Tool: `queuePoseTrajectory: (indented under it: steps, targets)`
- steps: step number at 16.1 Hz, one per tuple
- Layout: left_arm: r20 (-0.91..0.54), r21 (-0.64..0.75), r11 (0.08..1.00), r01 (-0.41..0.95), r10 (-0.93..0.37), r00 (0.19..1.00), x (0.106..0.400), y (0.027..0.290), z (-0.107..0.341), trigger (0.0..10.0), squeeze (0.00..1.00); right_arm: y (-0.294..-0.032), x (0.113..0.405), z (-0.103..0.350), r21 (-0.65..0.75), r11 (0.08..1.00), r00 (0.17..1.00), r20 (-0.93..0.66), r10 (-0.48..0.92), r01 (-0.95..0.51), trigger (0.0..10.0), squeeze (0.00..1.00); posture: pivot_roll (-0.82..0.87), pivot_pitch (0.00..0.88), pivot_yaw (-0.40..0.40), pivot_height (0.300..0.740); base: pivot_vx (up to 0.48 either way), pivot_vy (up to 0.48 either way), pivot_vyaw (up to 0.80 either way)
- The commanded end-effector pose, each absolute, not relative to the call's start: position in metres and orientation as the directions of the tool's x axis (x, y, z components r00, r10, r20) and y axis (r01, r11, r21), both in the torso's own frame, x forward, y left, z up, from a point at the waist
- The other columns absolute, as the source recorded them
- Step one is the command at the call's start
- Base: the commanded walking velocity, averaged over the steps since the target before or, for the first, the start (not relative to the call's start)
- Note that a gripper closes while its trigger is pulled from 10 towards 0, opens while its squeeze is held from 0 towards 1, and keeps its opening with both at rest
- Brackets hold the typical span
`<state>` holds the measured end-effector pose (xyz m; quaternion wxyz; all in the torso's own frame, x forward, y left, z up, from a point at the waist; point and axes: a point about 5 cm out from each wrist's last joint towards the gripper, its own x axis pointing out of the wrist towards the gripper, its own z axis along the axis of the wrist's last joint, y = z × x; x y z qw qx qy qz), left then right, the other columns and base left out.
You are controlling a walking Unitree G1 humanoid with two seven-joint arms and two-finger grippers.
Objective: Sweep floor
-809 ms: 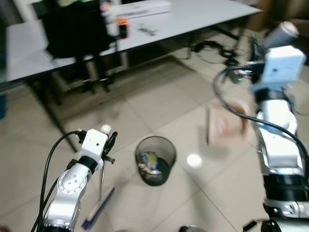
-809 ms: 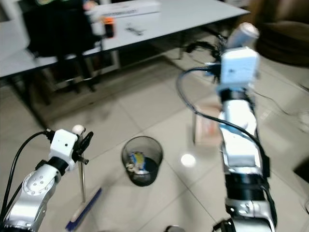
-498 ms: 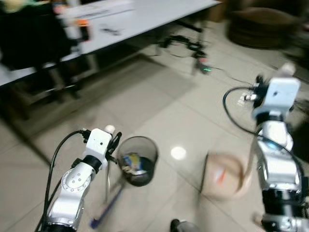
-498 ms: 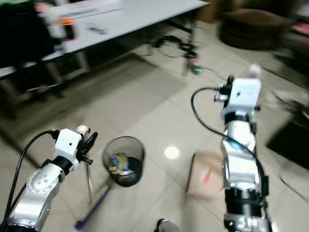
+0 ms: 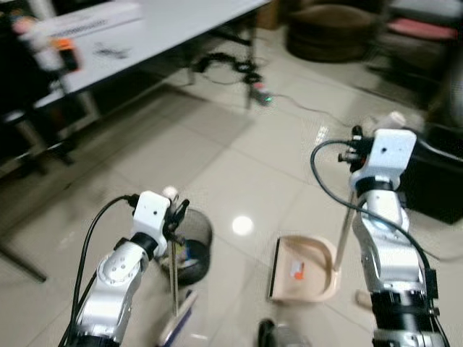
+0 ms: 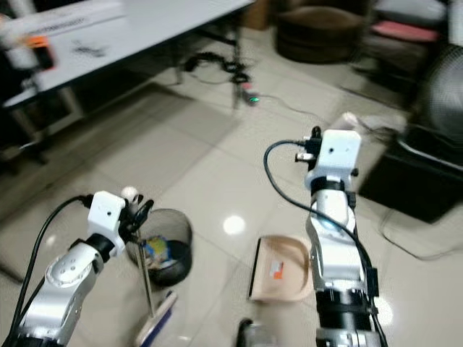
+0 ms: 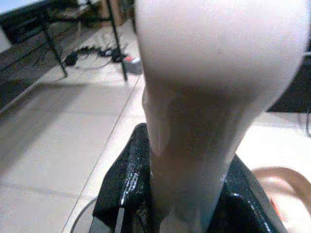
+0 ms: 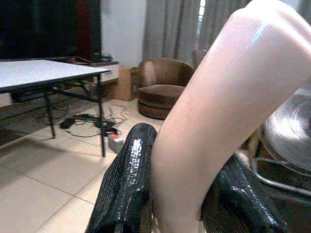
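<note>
My left gripper [image 5: 176, 217] is shut on the thin metal pole of a broom [image 5: 173, 278]. The broom's blue and white head [image 5: 177, 327] rests on the tiled floor beside a black mesh bin [image 5: 194, 242] that holds some litter. My right gripper [image 5: 359, 144] is shut on the long pale handle [image 5: 346, 224] of a beige dustpan [image 5: 307, 269], which is low over the floor to the right of the bin. In the left wrist view the broom's rounded tip [image 7: 214, 73] stands between the black fingers [image 7: 126, 189]. The right wrist view shows the dustpan handle [image 8: 218, 111] between that gripper's fingers [image 8: 129, 179].
A white table [image 5: 145, 29] with small items stands at the back left, with cables and a power strip [image 5: 260, 94] on the floor past it. A brown seat [image 5: 325, 29] is at the back, a black box [image 5: 434, 181] and a fan [image 6: 441, 79] at the right.
The whole view has swung to the right, so table and bin have slid left in the picture. Both grippers keep their hold. The dustpan now lies flatter, close to my right arm.
</note>
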<state>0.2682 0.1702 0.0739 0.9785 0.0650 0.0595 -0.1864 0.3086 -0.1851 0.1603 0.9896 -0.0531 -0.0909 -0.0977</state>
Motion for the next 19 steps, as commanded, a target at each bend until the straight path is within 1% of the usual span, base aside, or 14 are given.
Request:
queuePoseTrajectory:
  steps: [1,5,8,11,15,19]
  targets:
    - [-0.084,0.094,0.918,0.386,-0.379,0.922,0.274,0.162,0.084,10.0,0.00,-0.187,0.307,0.166,-0.102,0.973,0.961,0.209,-0.182,0.207,10.0,0.00,-0.07,0.000,0.020,0.740,0.000,0.000,-0.80]
    - [-0.065,0.101,0.905,0.413,-0.408,0.911,0.278,0.153,0.086,10.0,0.00,-0.188,0.307,0.157,-0.094,0.973,0.967,0.165,-0.193,0.210,10.0,0.00,-0.07,0.000,0.013,0.740,0.000,0.000,-0.80]
    - [-0.065,0.107,0.906,0.409,-0.404,0.913,0.282,0.151,0.087,10.0,0.00,-0.189,0.307,0.155,-0.090,0.971,0.967,0.149,-0.206,0.221,10.0,0.00,-0.07,0.000,0.015,0.740,0.000,0.000,-0.80]
    - [-0.029,0.165,0.909,0.383,-0.383,0.923,0.294,0.145,0.094,10.0,0.00,-0.188,0.306,0.152,-0.073,0.972,0.969,0.128,-0.212,0.222,10.0,0.00,-0.07,0.008,0.015,0.740,0.000,0.000,-0.80]
    - [0.000,0.186,0.907,0.379,-0.386,0.923,0.298,0.142,0.098,10.0,0.00,-0.186,0.306,0.151,-0.066,0.974,0.971,0.117,-0.206,0.215,10.0,0.00,-0.08,0.010,0.015,0.740,0.000,0.000,-0.80]
    - [0.017,0.207,0.911,0.357,-0.368,0.930,0.301,0.143,0.099,10.0,0.00,-0.185,0.304,0.147,-0.045,0.973,0.970,0.099,-0.221,0.226,10.0,0.00,-0.07,0.014,0.018,0.740,0.339,0.000,-0.80]
